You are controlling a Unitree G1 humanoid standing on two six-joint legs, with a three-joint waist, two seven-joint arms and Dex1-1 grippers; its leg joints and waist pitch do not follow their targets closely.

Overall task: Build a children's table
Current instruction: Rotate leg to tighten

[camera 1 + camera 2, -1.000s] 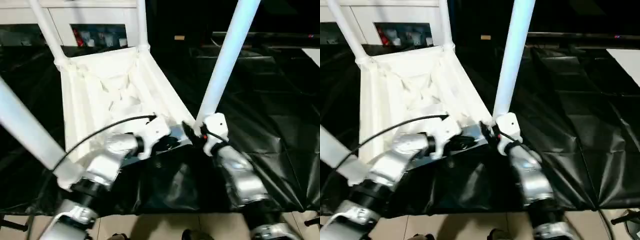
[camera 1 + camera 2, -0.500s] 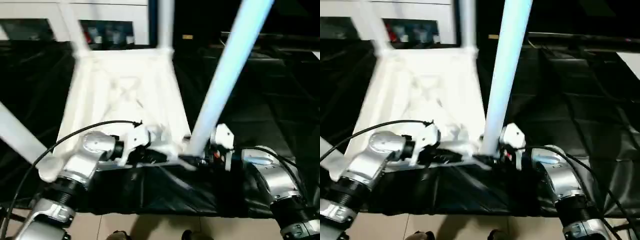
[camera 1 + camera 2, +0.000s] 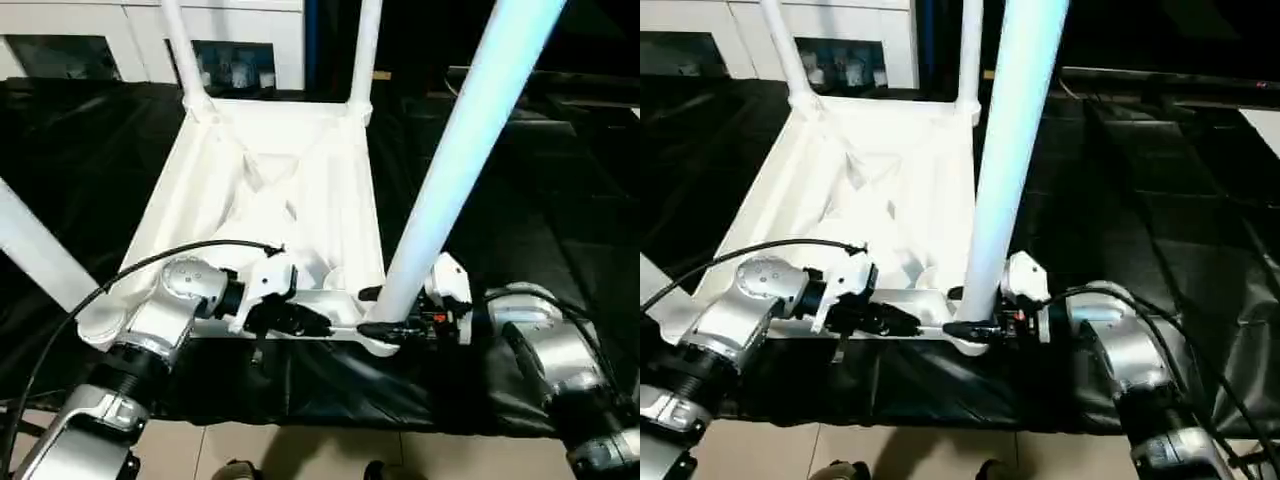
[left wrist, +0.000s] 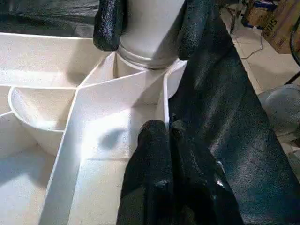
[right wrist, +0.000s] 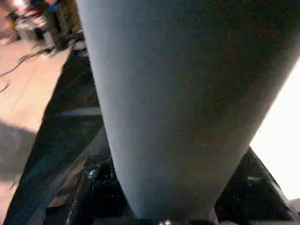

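Pretty tight spot up front: the tabletop [image 3: 275,190] is lying upside down on the black sheet [image 3: 560,210], and its four legs are sticking up like posts. The near right leg [image 3: 455,170] is blocking the right gripper [image 3: 385,312], whose fingers are sitting either side of its base. The left gripper [image 3: 312,322] is pinching the near rim, so that edge is taken. The ribs are cutting the underside into shallow pockets, but the middle is lying free between the far legs [image 3: 185,55] and the near left leg [image 3: 35,255]. The sheet on the right is sitting wide open, and a cabinet [image 3: 235,40] is closing off the back.
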